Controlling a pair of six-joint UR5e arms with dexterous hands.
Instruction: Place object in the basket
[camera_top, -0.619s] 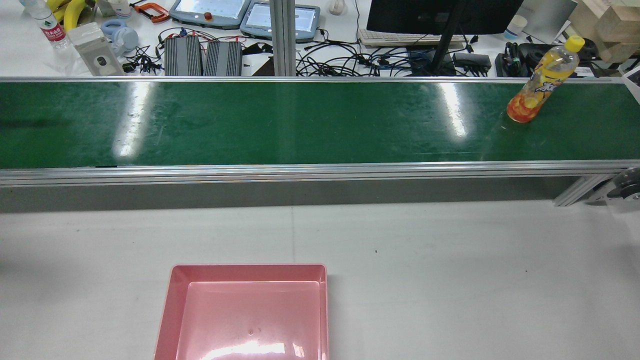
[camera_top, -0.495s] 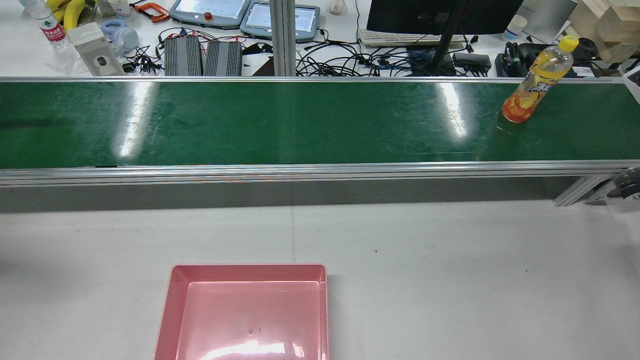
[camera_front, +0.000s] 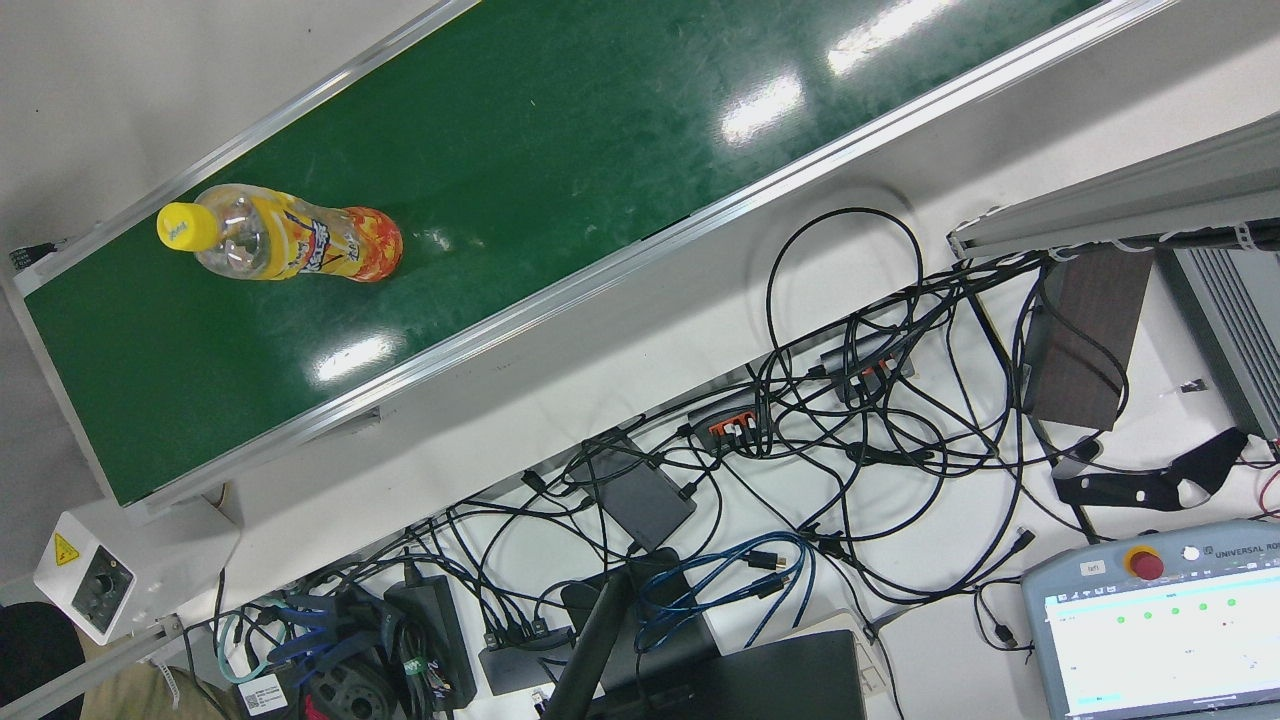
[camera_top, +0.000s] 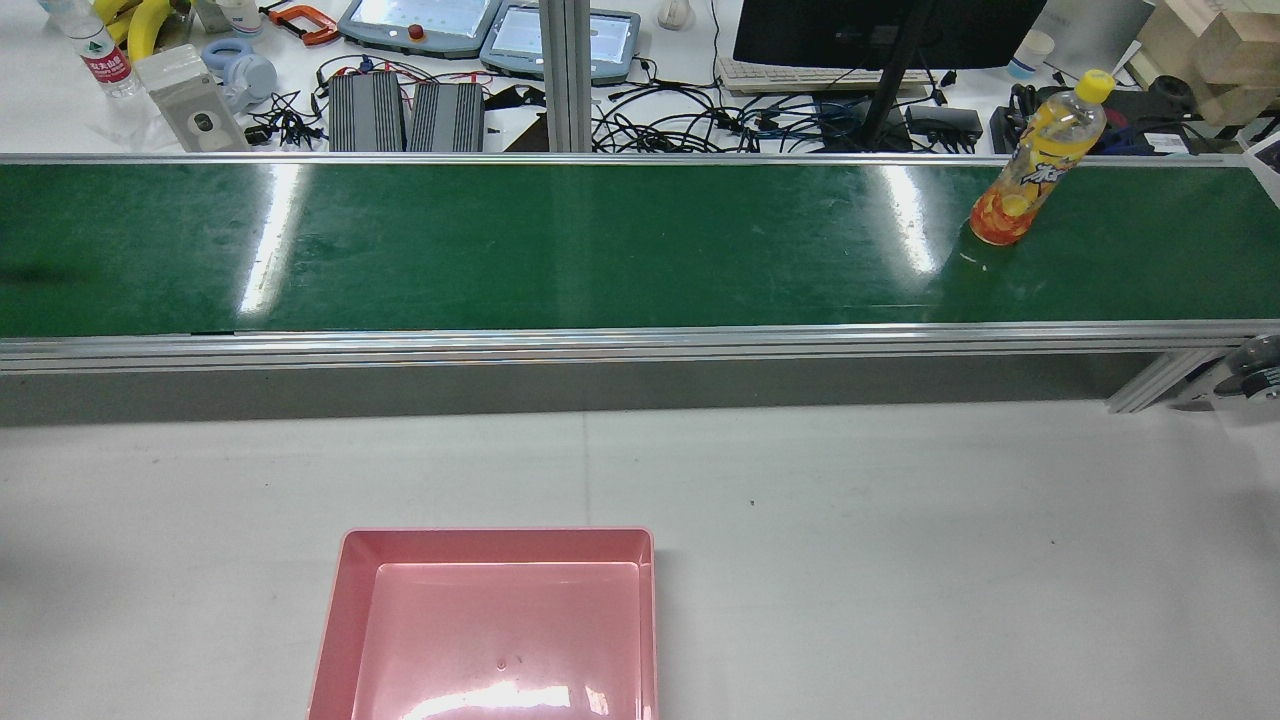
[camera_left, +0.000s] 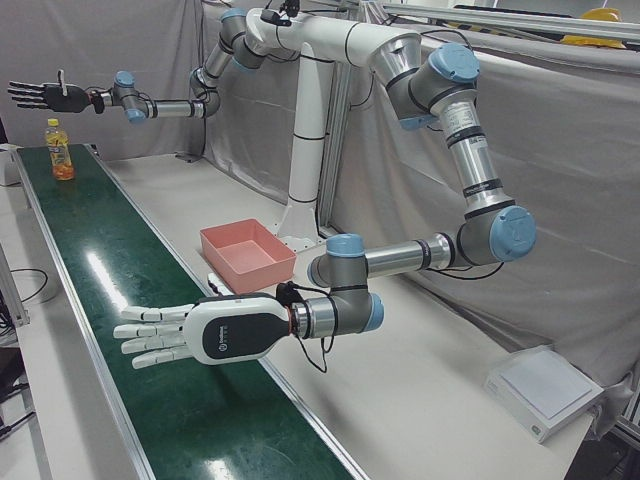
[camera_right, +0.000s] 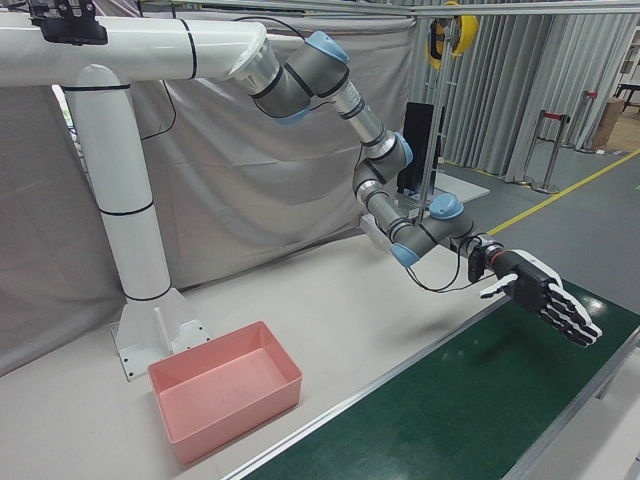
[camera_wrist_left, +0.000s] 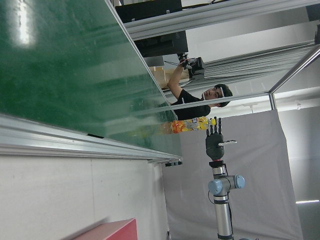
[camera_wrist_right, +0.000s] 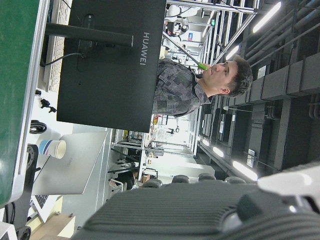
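Note:
An orange drink bottle (camera_top: 1035, 165) with a yellow cap stands upright on the green conveyor belt (camera_top: 600, 245), far right in the rear view. It also shows in the front view (camera_front: 290, 245) and the left-front view (camera_left: 60, 150). The pink basket (camera_top: 335, 610) sits empty on the white table near the robot's pedestal (camera_left: 235, 262). My right hand (camera_left: 40, 95) is open, held flat in the air past the bottle. My left hand (camera_left: 165, 335) is open and empty over the belt's other end, also seen in the right-front view (camera_right: 545, 300).
The belt's aluminium rail (camera_top: 600, 345) runs between the white table and the belt. Beyond the belt is a desk with cables (camera_front: 800, 400), a monitor (camera_wrist_right: 110, 60) and a teach pendant (camera_front: 1150, 630). A person (camera_wrist_left: 192, 107) stands behind the belt near the bottle.
The bottle has moved to the left along the belt in the rear view. The basket has not moved.

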